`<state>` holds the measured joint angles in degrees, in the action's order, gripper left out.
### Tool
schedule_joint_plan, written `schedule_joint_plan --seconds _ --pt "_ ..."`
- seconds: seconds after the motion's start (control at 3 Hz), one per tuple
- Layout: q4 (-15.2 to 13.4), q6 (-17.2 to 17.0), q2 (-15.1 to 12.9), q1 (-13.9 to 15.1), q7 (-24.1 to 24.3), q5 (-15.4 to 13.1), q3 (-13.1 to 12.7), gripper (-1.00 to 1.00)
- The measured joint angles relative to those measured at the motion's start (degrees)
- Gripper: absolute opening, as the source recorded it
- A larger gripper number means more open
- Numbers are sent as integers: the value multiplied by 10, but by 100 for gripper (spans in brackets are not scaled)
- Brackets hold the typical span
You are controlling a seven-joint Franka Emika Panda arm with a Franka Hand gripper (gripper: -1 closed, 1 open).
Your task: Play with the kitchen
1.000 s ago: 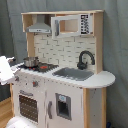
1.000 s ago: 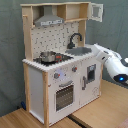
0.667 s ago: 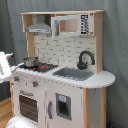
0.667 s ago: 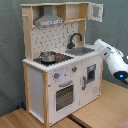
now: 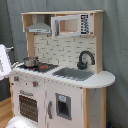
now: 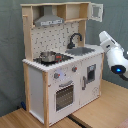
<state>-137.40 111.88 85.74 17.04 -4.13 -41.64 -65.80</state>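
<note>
Toy kitchen (image 5: 65, 75) (image 6: 62, 65) stands upright in front of a grey curtain (image 5: 115, 40) in both exterior views. In the second exterior view it sits on a wooden table (image 6: 100, 107).

Layout, first exterior view:
- grey hood (image 5: 38, 26) top left, under the upper shelf
- microwave-style cabinet (image 5: 72, 24) to the right of the hood
- small metal pot (image 5: 31, 62) on the stove (image 5: 42, 66), at the left end of the counter
- sink (image 5: 74, 74) right of the stove, black faucet (image 5: 85, 59) at its far right corner
- oven door (image 5: 29, 106) below the stove, shut; knobs (image 5: 34, 84) in a row above it
- second door (image 5: 63, 106) under the sink, also shut

Second exterior view is from the other side: pot (image 6: 48, 55) and stove near the left end, faucet (image 6: 75, 39) and sink (image 6: 82, 50) further right, oven door (image 6: 64, 96) low on the front. Upper right cabinet door (image 6: 97, 12) is swung open.

Arm: white arm (image 6: 114, 54) sits just beside the sink end of the kitchen, at the second exterior view's right, blue light on it. In the first exterior view a white part of it (image 5: 5, 61) shows at the left edge, near the pot, not touching. The gripper is released. Nothing visibly held.
</note>
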Motion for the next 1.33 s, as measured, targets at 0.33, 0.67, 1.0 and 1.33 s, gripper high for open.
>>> schedule_joint_plan --seconds 0.33,0.67,1.0,1.33 --pt "13 -23 0 22 59 -10 19 100" --pt "26 -31 0 47 114 -14 45 100" --pt "35 -30 -3 73 165 -15 73 100" --pt "39 -30 -7 93 212 -15 100 100"
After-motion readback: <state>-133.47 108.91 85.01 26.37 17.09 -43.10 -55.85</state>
